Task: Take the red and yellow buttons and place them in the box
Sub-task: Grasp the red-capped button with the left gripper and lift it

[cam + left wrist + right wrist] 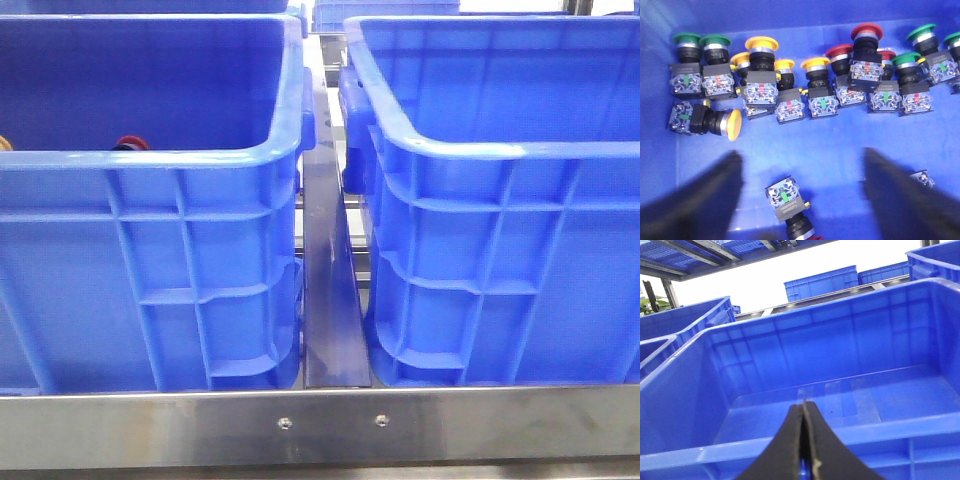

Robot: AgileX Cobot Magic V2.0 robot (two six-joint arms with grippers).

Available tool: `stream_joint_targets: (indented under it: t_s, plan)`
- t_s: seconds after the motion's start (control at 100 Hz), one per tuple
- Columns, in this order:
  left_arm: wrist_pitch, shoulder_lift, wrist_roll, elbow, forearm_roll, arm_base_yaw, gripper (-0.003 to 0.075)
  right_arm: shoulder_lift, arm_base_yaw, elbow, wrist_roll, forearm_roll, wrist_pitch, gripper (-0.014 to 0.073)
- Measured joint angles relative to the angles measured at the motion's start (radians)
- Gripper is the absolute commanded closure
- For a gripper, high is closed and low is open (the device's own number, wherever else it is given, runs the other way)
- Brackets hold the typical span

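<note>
Front view: two blue crates are sitting side by side on a metal-edged counter [320, 428]. The left crate [150, 160] is showing a red cap [130, 142] just above its near rim. The right crate, the box [500, 150], is standing just beside it, with a narrow gap between them. Neither arm is appearing here.

Left wrist view: the left end effector [800, 200] is hanging spread wide over the crate floor [840, 145], gripping nothing. A row of push-buttons is lying along the wall, including yellow buttons [761, 44], red buttons [866, 32] and green buttons [687, 38]. One button [787, 200] is lying between the fingers [700, 200], its cap cut off by the frame edge.

Right wrist view: the right end effector [804, 412] is pressed together, pinching nothing, and is pointing at the box [840, 340].
</note>
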Motion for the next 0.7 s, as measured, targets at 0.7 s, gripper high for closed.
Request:
stream_joint_targets:
  t_s: [0.7]
  plan:
    - [-0.017, 0.509, 0.078, -0.344, -0.006, -0.190, 0.0165, 0.000, 0.000, 0.000, 0.000, 0.000, 0.000, 0.0662]
